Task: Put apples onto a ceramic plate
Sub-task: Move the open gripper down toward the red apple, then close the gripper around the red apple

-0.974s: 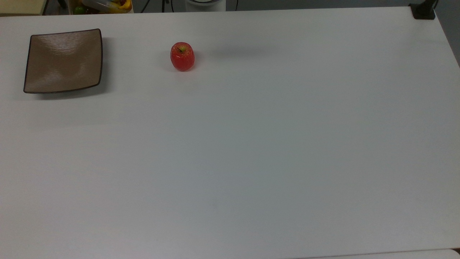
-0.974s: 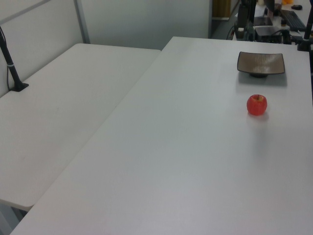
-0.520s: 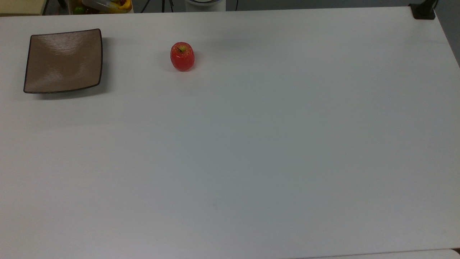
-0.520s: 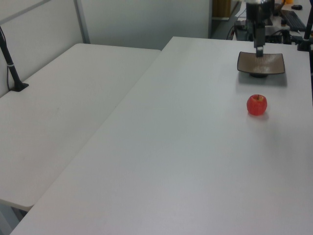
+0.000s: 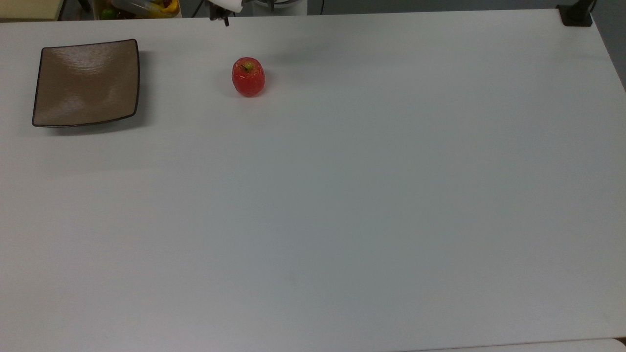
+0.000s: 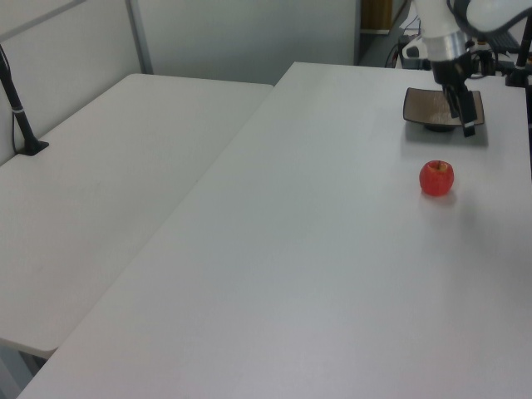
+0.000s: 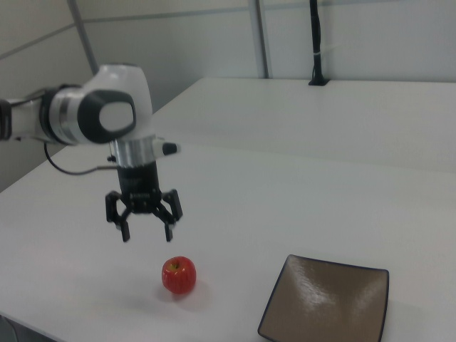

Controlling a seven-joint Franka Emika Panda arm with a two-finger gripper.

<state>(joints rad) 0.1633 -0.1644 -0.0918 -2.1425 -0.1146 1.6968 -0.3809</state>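
Right now pincer [image 7: 145,229] hangs wide open, empty, w/ apple [image 7: 178,275] on counter [image 7: 299,199] below, offset toward the right view's right; plate [image 7: 328,303] sits apart, further right.

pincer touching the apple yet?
Apart. In the right view the open pincer hangs above the apple with bare table showing between its fingertips and the fruit.

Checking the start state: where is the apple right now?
In the top view the apple sits on the table, right of the plate, apart from it.
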